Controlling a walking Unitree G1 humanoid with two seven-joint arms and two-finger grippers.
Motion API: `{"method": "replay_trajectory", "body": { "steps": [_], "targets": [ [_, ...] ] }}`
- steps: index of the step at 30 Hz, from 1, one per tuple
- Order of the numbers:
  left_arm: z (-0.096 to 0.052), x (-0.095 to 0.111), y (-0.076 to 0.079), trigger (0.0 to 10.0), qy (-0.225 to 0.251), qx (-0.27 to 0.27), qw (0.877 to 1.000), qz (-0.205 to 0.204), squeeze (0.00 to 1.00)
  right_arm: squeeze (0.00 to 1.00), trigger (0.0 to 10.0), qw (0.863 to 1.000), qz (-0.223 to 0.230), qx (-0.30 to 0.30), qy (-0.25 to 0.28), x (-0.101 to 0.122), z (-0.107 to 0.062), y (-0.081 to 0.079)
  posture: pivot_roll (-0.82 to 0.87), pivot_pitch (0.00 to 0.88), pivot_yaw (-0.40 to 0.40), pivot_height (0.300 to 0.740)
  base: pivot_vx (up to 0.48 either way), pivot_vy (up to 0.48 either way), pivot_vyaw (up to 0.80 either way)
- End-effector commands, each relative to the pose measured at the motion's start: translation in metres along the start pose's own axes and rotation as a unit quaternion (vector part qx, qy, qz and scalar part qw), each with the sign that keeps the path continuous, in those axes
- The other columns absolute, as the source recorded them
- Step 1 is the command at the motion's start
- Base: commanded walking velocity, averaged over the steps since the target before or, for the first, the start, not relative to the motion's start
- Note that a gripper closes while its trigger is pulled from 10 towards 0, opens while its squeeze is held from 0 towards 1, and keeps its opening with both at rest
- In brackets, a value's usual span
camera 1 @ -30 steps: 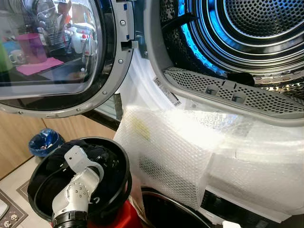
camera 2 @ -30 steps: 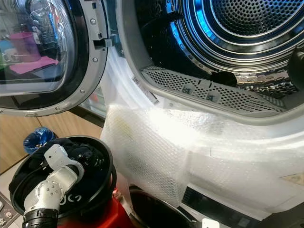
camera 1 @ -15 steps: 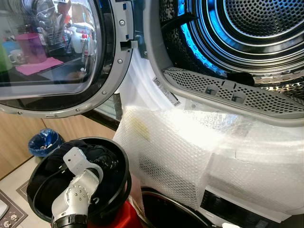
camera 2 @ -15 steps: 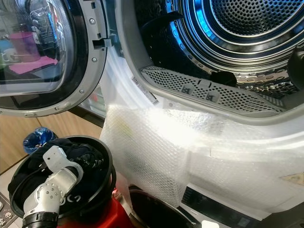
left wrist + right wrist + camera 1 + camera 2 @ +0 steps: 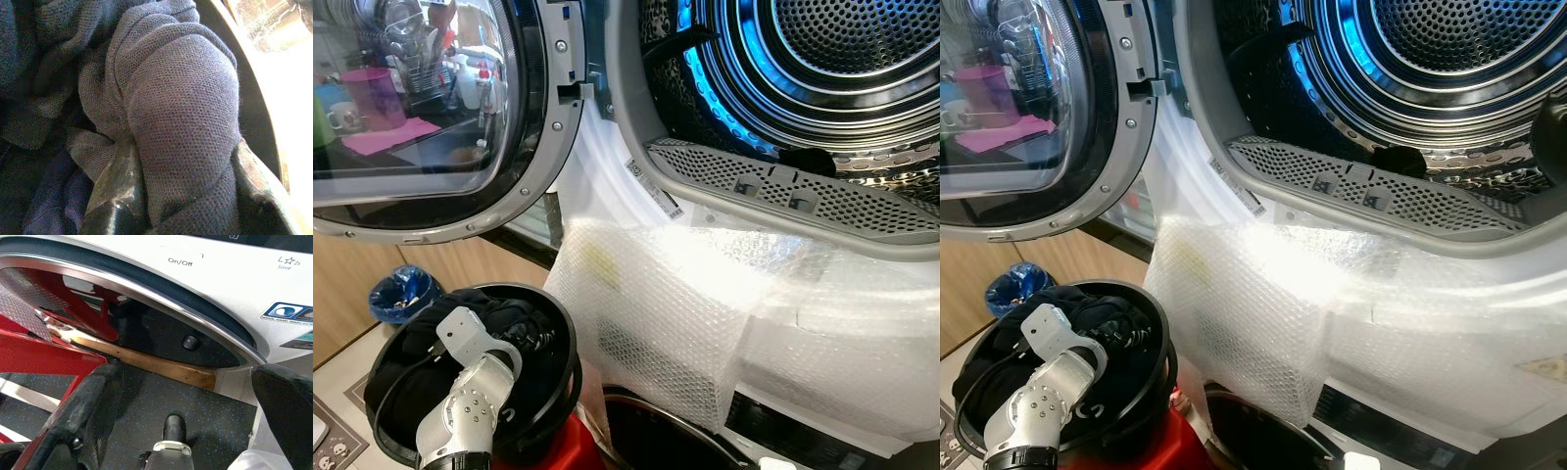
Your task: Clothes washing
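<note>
At lower left of the head view, our left gripper (image 5: 181, 196) sits inside the black bucket (image 5: 563, 377), fingers clamped around dark knitted clothing (image 5: 181, 112). Our right gripper (image 5: 188, 416) hangs spread wide and empty, near the lower machine's door.

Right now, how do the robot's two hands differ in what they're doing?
The left hand is down in the black bucket, shut on a bunch of dark knitted clothing; the right hand hangs open and holds nothing, near the lower machine's door. Both have two long black fingers.
</note>
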State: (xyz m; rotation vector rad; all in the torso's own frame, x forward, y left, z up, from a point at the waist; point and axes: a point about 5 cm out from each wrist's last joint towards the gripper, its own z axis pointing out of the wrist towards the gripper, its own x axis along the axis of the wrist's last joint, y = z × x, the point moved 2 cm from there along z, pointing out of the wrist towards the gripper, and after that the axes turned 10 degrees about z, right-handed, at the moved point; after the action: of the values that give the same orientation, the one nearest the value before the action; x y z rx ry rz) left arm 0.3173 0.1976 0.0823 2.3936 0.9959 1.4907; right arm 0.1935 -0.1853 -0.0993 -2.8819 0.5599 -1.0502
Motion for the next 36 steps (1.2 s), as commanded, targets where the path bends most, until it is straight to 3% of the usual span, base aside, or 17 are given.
{"method": "replay_trajectory", "body": {
  "steps": [1,7,13,15,16,17,19,22,23,24,25,26,28,29,30,32,36],
  "targets": [
    [-0.005,0.012,0.002,0.0,0.031,-0.002,1.000,0.000,0.00,0.00,10.0,1.000,0.002,0.000,-0.002,0.000,0.000,-0.001,0.11,0.000,0.019,0.740,0.000,0.000,0.00],
    [-0.021,0.035,0.008,0.0,0.092,-0.029,0.995,-0.002,0.00,0.00,10.0,1.000,0.006,-0.004,-0.006,-0.004,-0.001,0.001,0.13,0.005,0.031,0.740,0.000,0.000,0.00],
    [-0.042,0.037,0.028,0.0,0.110,-0.121,0.985,0.057,0.00,0.00,10.0,1.000,0.008,0.002,-0.010,-0.005,-0.001,-0.003,0.14,0.010,0.042,0.740,0.000,0.000,0.00],
    [-0.058,0.035,0.039,0.0,0.120,-0.182,0.969,0.115,0.00,0.00,10.0,1.000,0.008,0.010,-0.011,-0.005,0.000,-0.008,0.15,0.011,0.048,0.740,0.000,0.000,0.00],
    [-0.058,0.035,0.039,0.0,0.120,-0.182,0.969,0.115,0.00,0.00,10.0,1.000,0.008,0.010,-0.011,-0.005,0.000,-0.008,0.15,0.011,0.048,0.740,0.000,0.000,0.00],
    [-0.080,0.032,0.045,0.0,0.125,-0.238,0.951,0.150,0.00,0.00,10.0,1.000,0.009,0.018,-0.012,-0.006,0.000,-0.012,0.16,0.012,0.050,0.740,0.000,0.000,0.00],
    [-0.080,0.032,0.045,0.0,0.125,-0.238,0.951,0.150,0.00,0.00,10.0,1.000,0.009,0.018,-0.012,-0.006,0.000,-0.012,0.16,0.012,0.050,0.740,0.000,0.000,0.00],
    [-0.105,0.023,0.053,0.0,0.112,-0.315,0.923,0.191,0.00,0.00,10.0,1.000,0.007,0.024,-0.015,-0.007,0.000,-0.014,0.17,0.014,0.049,0.740,0.000,0.000,0.00],
    [-0.105,0.023,0.053,0.0,0.112,-0.315,0.923,0.191,0.00,0.00,10.0,1.000,0.007,0.024,-0.015,-0.007,0.000,-0.014,0.17,0.014,0.049,0.740,0.000,0.000,0.00],
    [-0.119,0.016,0.060,0.0,0.093,-0.378,0.893,0.226,0.00,0.00,10.0,1.000,0.008,0.026,-0.017,-0.007,0.000,-0.015,0.17,0.017,0.048,0.740,0.000,0.000,0.00],
    [-0.119,0.016,0.060,0.0,0.093,-0.378,0.893,0.226,0.00,0.00,10.0,1.000,0.008,0.026,-0.017,-0.007,0.000,-0.015,0.17,0.017,0.048,0.740,0.000,0.000,0.00],
    [-0.135,0.007,0.067,0.0,0.058,-0.456,0.847,0.266,0.00,0.00,10.0,0.999,0.007,0.029,-0.019,-0.008,0.000,-0.015,0.18,0.015,0.047,0.740,0.000,0.000,0.00],
    [-0.145,0.003,0.070,0.0,0.034,-0.501,0.817,0.285,0.00,0.00,10.0,0.999,0.007,0.032,-0.021,-0.009,0.000,-0.016,0.18,0.014,0.050,0.740,0.000,0.000,0.00],
    [-0.145,0.003,0.070,0.0,0.034,-0.501,0.817,0.285,0.00,0.00,10.0,0.999,0.007,0.032,-0.021,-0.009,0.000,-0.016,0.18,0.014,0.050,0.740,0.000,0.000,0.00],
    [-0.149,0.002,0.072,0.0,0.023,-0.519,0.804,0.290,0.00,0.00,10.0,0.999,0.007,0.033,-0.021,-0.009,0.000,-0.016,0.18,0.014,0.050,0.740,0.000,0.000,0.00],
    [-0.160,-0.002,0.079,0.0,-0.011,-0.574,0.761,0.303,0.00,0.00,10.0,0.999,0.010,0.036,-0.022,-0.009,0.000,-0.018,0.18,0.012,0.052,0.740,0.000,0.000,0.00],
    [-0.173,-0.010,0.085,0.0,-0.063,-0.634,0.703,0.317,0.00,0.00,10.0,0.998,0.016,0.049,-0.024,-0.009,0.000,-0.022,0.16,0.007,0.060,0.740,0.000,0.000,0.00]
  ]
}}
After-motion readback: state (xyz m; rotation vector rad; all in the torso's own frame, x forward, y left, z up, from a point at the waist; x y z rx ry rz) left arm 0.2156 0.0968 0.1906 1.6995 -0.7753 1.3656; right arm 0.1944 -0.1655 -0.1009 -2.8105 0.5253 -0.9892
